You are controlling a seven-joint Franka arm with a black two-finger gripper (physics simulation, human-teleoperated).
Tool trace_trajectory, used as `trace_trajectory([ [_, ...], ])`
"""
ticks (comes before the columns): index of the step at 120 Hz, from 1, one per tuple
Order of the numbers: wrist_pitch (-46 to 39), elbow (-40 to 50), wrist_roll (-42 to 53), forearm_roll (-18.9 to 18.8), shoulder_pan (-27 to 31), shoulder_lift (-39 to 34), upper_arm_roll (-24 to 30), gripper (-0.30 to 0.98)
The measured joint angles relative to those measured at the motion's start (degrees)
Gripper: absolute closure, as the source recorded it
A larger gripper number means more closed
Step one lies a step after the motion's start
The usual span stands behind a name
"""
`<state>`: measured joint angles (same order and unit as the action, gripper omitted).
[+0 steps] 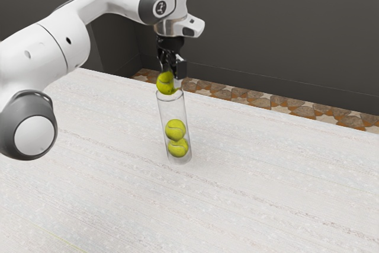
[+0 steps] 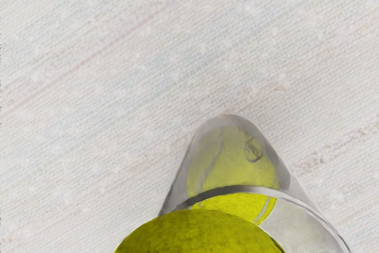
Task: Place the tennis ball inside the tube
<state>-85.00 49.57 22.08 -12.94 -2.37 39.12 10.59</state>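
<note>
My gripper (image 1: 170, 80) is shut on a tennis ball (image 1: 164, 83), holding it just above the mouth of the clear tube (image 1: 171, 109) in the exterior view. The tube stands upright on the table with two yellow-green balls stacked in its lower part, the upper one (image 1: 175, 130) resting on the lower one (image 1: 177, 148). In the wrist view the held ball (image 2: 201, 234) overlaps part of the tube's rim (image 2: 251, 189), and a ball (image 2: 231, 164) inside shows through the clear wall.
The pale, streaked table (image 1: 260, 188) spreads around the tube. Beyond its far edge are a patterned stone floor (image 1: 237, 95) and a dark wall (image 1: 284, 28).
</note>
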Motion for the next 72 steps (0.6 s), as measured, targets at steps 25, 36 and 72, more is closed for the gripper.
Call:
trace_trajectory([
  [25, -0.84, 6.66, 1.3, 0.7, 0.03, -6.92, 0.1, 0.06],
  [36, -1.01, 14.12, 1.74, 0.94, 0.09, -14.34, 1.41, 0.04],
  [72, -3.92, 27.35, 2.75, 2.04, 0.15, -24.49, 4.05, 0.01],
])
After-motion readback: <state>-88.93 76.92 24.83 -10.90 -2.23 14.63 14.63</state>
